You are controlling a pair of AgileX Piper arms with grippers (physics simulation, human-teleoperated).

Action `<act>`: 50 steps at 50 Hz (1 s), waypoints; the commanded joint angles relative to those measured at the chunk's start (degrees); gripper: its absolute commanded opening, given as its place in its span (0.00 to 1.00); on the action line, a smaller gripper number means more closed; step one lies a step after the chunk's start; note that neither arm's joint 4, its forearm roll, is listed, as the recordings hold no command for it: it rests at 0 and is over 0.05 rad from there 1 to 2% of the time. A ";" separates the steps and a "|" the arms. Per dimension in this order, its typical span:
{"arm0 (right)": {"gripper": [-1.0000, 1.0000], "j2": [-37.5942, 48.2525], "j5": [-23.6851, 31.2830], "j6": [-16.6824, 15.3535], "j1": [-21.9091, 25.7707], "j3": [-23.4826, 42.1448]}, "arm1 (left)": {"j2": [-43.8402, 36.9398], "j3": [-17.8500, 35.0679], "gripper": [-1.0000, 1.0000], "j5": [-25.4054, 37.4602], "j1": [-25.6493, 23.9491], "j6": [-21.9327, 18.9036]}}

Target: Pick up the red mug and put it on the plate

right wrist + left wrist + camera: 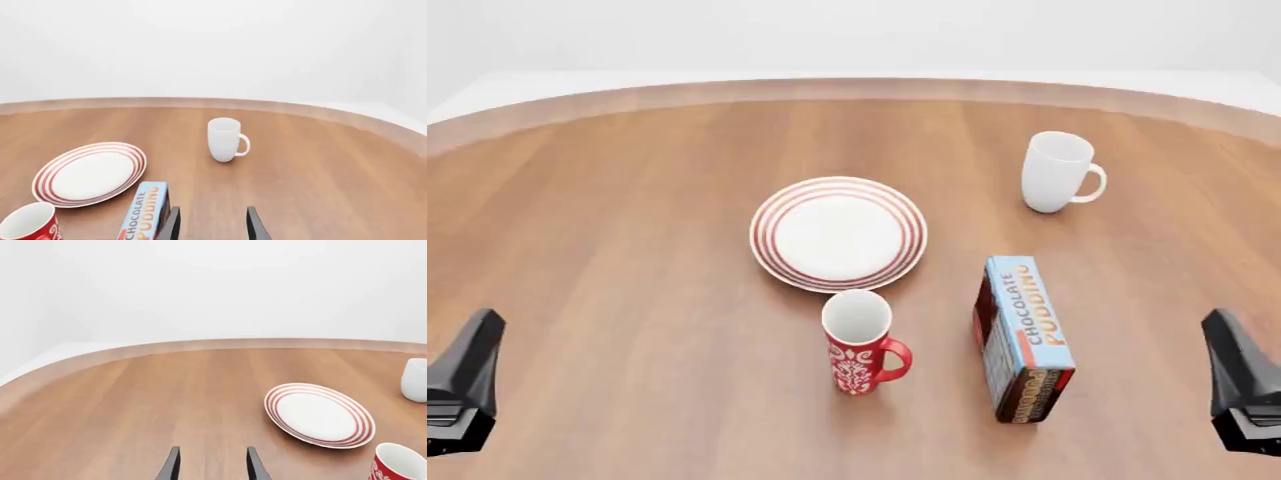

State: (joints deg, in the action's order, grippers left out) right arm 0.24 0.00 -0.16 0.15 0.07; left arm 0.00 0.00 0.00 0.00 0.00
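The red mug point(858, 343) stands upright on the table just in front of the plate point(838, 233), its handle toward the right; its rim also shows in the left wrist view point(398, 465) and the right wrist view point(28, 223). The plate, white with red rings point(319, 415) point(90, 173), is bare. My left gripper point(465, 385) sits at the near left edge, far from the mug; its fingers point(172, 465) stand apart with nothing between them. My right gripper point(1241, 385) sits at the near right edge, fingers point(252, 224) also apart and holding nothing.
A plain white mug point(1057, 172) stands at the back right. A chocolate pudding box point(1022, 337) lies right of the red mug, between it and my right gripper. The round wooden table's far edge point(854, 88) curves across the back.
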 commanded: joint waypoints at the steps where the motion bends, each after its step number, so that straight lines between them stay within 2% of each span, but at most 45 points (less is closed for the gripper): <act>1: 1.00 0.75 -0.19 -0.18 0.37 0.14 | 0.00 0.00 1.00 0.00 0.00 0.00; 5: 1.00 0.87 -0.25 -0.02 0.34 0.18 | 0.00 0.00 1.00 0.00 0.00 0.00; 7: 1.00 2.83 -1.22 -2.06 1.98 -0.02 | 0.00 0.00 1.00 0.00 0.00 0.00; 12: 1.00 2.75 -1.35 -1.59 1.58 0.23 | 0.00 0.00 1.00 0.00 0.00 0.00; 20: 1.00 2.06 1.99 -2.73 2.45 4.33 | 0.00 0.00 1.00 0.00 0.00 0.00; 22: 1.00 2.30 1.94 -6.85 4.23 4.46 | 0.00 0.00 1.00 0.00 0.00 0.00; 23: 1.00 2.64 2.12 -5.27 3.85 4.73 | 0.00 0.00 1.00 0.00 0.00 0.00; 25: 1.00 3.57 1.75 -7.42 5.03 4.89 | 0.00 0.00 1.00 0.00 0.00 0.00; 31: 1.00 6.51 3.52 -7.14 6.79 9.36 | 0.00 0.00 1.00 0.00 0.00 0.00; 32: 1.00 7.20 3.51 -8.17 7.92 9.78 | 0.00 0.00 1.00 0.00 0.00 0.00; 33: 1.00 7.97 4.33 -5.41 7.74 11.18 | 0.00 0.00 1.00 0.00 0.00 0.00; 34: 1.00 8.80 4.66 -5.42 7.99 11.92 | 0.00 0.00 1.00 0.00 0.00 0.00; 36: 1.00 10.10 5.43 -6.84 10.03 13.38 | 0.00 0.00 1.00 0.00 0.00 0.00; 37: 1.00 10.67 5.96 -5.86 10.43 14.29 | 0.00 0.00 1.00 0.00 0.00 0.00; 41: 1.00 12.69 7.06 -6.45 11.94 16.93 | 0.00 0.00 1.00 0.00 0.00 0.00; 42: 1.00 13.54 7.63 -5.77 12.49 18.17 | 0.00 0.00 1.00 0.00 0.00 0.00; 50: 1.00 17.63 9.96 -8.41 16.16 22.59 | 0.00 0.00 1.00 0.00 0.00 0.00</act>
State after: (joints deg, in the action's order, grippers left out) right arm 12.97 7.12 -6.89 12.13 16.90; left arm 0.00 0.00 0.00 0.00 0.00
